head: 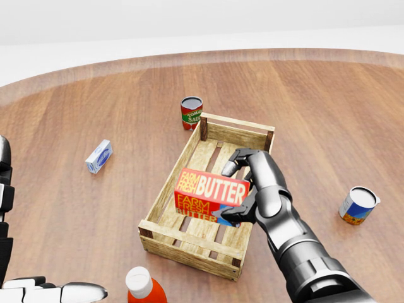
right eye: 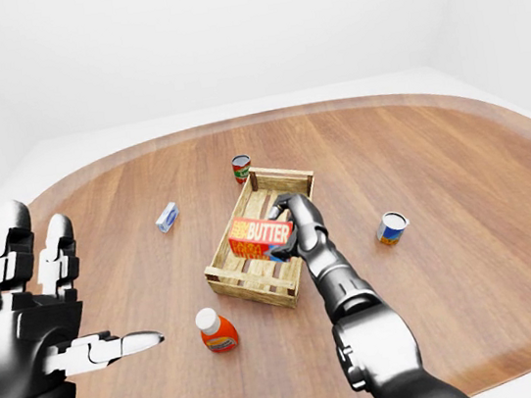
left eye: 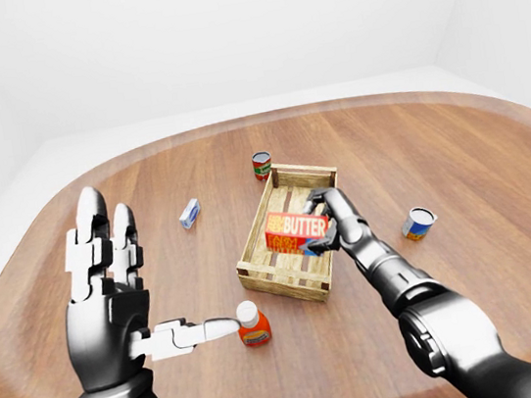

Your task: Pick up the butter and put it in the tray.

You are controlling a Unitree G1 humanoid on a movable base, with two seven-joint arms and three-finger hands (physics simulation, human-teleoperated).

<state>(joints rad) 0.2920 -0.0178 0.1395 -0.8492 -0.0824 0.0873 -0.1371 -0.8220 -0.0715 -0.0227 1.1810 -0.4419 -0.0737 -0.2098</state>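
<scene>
The butter is a red and orange box lettered BUTTER. My right hand is shut on it and holds it up in the air over the wooden slatted tray. The tray lies in the middle of the round wooden table. My left hand is open and empty at the lower left of the left-eye view, fingers spread upward, its thumb pointing toward an orange bottle.
An orange bottle with a white cap stands below the tray. A red can stands just above the tray's top-left corner. A small blue and white box lies to the left. A blue can stands to the right.
</scene>
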